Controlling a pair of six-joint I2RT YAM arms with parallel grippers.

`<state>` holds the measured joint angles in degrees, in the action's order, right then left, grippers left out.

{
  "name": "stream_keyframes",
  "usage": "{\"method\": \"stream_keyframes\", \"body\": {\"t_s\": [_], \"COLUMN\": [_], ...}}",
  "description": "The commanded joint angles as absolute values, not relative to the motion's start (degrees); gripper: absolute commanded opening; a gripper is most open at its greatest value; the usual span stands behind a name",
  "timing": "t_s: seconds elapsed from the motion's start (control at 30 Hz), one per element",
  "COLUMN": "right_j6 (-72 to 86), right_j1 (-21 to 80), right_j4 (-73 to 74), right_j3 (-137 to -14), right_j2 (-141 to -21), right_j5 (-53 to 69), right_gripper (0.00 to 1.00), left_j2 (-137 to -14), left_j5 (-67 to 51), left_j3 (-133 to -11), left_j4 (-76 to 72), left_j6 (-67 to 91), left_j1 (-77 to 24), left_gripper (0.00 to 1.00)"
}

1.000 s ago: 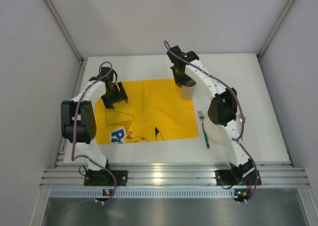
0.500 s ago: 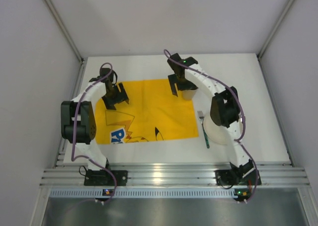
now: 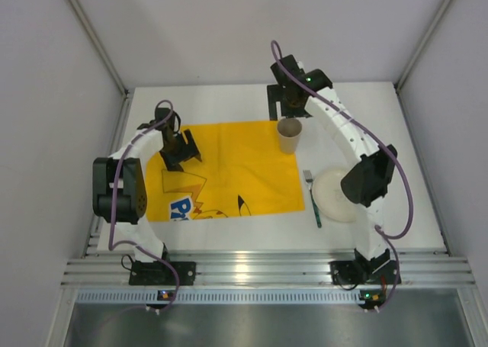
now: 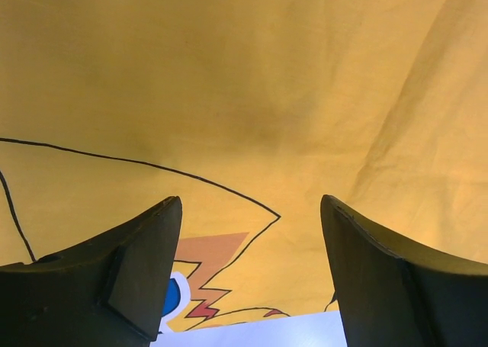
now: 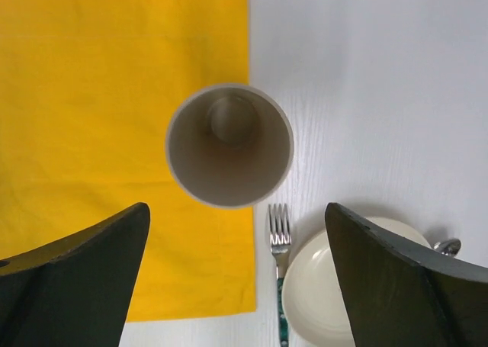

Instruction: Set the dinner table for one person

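Broadly, the dinner table [image 3: 412,133] is seen as a large, flat, matte white rectangular surface, edged by ribbed aluminium rails along its near side, and the middle of the top view is taken up by it. A yellow cloth mat [image 3: 236,164], softly creased and printed with black outlines and a blue and red figure, is spread across its left and middle part. A tapered beige paper cup [image 3: 290,136] with a round open mouth is stood upright at the mat's far right corner, close to the cloth's edge. To the right of the mat, on bare white, a metal fork [image 3: 313,198] with a dark green handle is laid with its tines pointing away from the arm bases, just beside a round, glossy cream plate [image 3: 332,198]. The right gripper [image 3: 284,110] is held above the cup with its dark jaws spread wide and nothing clasped between them. The left gripper [image 4: 252,210] is held low over the mat, its jaws likewise parted and empty.
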<state>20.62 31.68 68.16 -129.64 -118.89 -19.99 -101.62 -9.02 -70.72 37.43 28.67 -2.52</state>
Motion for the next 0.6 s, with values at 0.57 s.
{"method": "stream_keyframes", "body": {"t_s": [0.57], "right_j6": [35.1], "right_j1": [31.2], "right_j4": [65.2], "right_j3": [-79.2], "right_j2": [-97.0], "right_j5": [-10.1], "right_gripper": [0.77], "left_j2": [-96.2], "left_j5": [-12.4], "left_j3": [-66.8], "left_j4": [33.5], "left_j6": [30.2], "left_j1": [-5.4], "left_gripper": [0.78]}}
